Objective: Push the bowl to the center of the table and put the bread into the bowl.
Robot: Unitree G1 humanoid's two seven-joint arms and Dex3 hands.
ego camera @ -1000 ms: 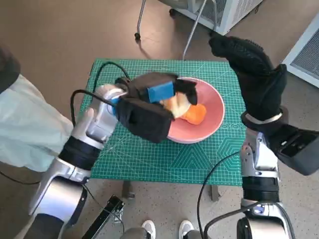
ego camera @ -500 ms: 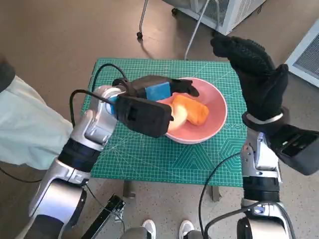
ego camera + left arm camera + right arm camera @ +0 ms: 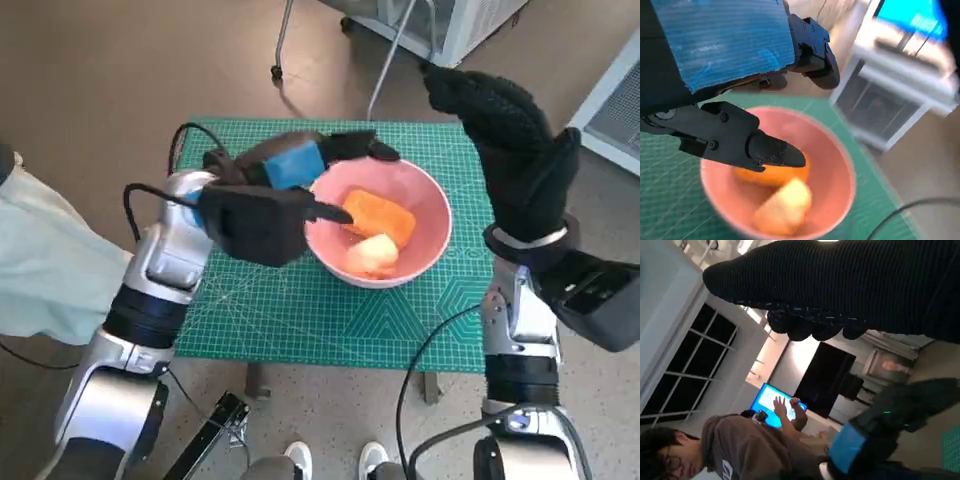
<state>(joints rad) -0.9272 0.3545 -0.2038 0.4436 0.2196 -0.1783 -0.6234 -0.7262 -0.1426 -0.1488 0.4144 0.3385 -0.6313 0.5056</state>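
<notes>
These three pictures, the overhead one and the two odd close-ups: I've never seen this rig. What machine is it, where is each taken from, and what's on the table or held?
It is a humanoid robot at a small table. The overhead picture comes from its head, looking down; each close-up comes from a camera behind one wrist. On the green mat stands a pink bowl holding an orange bread piece and a pale bread piece. The left hand, black with blue tape, is at the bowl's rim with fingers apart, holding nothing. The gloved right hand is raised beside the table, also holding nothing. The right wrist view mostly shows the room and a person.
</notes>
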